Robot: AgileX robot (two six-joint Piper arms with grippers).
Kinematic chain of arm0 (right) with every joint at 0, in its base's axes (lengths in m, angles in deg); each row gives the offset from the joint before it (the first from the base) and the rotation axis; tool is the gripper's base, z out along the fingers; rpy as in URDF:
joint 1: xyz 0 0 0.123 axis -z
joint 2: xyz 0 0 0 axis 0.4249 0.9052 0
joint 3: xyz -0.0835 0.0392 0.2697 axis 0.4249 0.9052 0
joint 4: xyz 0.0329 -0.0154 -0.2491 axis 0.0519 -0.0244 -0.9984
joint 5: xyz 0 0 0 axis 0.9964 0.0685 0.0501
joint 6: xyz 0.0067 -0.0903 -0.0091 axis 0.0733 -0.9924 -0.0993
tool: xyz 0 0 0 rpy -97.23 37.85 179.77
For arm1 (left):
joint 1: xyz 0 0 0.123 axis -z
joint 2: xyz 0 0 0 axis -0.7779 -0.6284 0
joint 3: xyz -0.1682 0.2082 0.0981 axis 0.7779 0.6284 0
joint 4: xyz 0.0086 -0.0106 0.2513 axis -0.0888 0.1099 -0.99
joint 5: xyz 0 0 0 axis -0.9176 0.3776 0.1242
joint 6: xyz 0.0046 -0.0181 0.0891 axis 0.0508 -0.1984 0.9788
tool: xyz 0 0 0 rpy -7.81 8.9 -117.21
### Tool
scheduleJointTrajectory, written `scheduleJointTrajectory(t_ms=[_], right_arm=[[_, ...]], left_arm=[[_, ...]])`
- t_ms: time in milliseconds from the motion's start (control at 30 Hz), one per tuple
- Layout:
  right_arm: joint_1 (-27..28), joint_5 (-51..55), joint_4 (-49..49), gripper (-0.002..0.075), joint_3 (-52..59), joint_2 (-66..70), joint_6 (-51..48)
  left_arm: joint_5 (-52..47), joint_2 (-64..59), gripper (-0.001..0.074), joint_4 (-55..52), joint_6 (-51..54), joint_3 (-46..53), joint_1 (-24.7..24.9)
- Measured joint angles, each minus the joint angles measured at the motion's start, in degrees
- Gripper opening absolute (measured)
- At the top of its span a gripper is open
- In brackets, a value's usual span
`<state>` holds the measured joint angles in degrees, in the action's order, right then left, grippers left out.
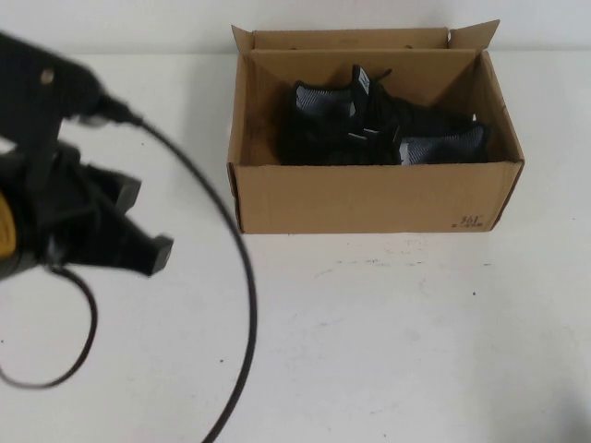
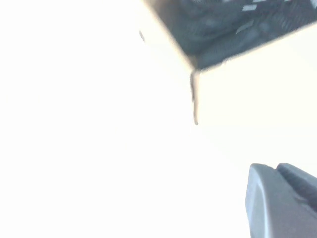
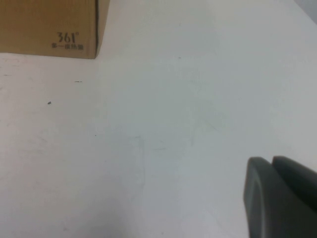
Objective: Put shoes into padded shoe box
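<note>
At 1 o'clock, brown flap-topped padded shoe box (image 1: 369, 196) holds 2 black knit shoes (image 1: 388, 129); left gripper (image 1: 129, 226) at 9 o'clock, jaws spread, empty; right gripper (image 3: 282, 198) over bare table (image 3: 148, 148), jaws unreadable.

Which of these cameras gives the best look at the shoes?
The high view: both shoes lie inside the open padded shoe box, seen from above. The left wrist view shows only a blurred dark part of them past the left gripper. The right wrist view shows none, just a box corner beyond the right gripper.
</note>
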<state>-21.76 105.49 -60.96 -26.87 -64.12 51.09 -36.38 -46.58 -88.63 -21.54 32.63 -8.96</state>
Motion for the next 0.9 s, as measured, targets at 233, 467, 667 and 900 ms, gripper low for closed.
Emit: scheduleJointTrajectory(t_ms=[233, 467, 667, 900], right_arm=[[0.0, 0.0, 0.0, -0.0008, 0.0, 0.0, 0.0], [0.0, 0.0, 0.0, -0.0008, 0.0, 0.0, 0.0], [0.0, 0.0, 0.0, -0.0008, 0.0, 0.0, 0.0], [0.0, 0.0, 0.0, -0.0008, 0.0, 0.0, 0.0]], left_arm=[[-1.4, 1.5, -0.0002, -1.2, -0.6, 3.9, 0.0], [-0.5, 2.2, -0.0002, -2.3, -1.1, 5.2, 0.0], [19.5, 11.6, -0.0002, 2.9, 3.0, 17.0, -4.0], [53.4, 27.3, -0.0002, 19.3, 23.5, 37.9, -18.4]])
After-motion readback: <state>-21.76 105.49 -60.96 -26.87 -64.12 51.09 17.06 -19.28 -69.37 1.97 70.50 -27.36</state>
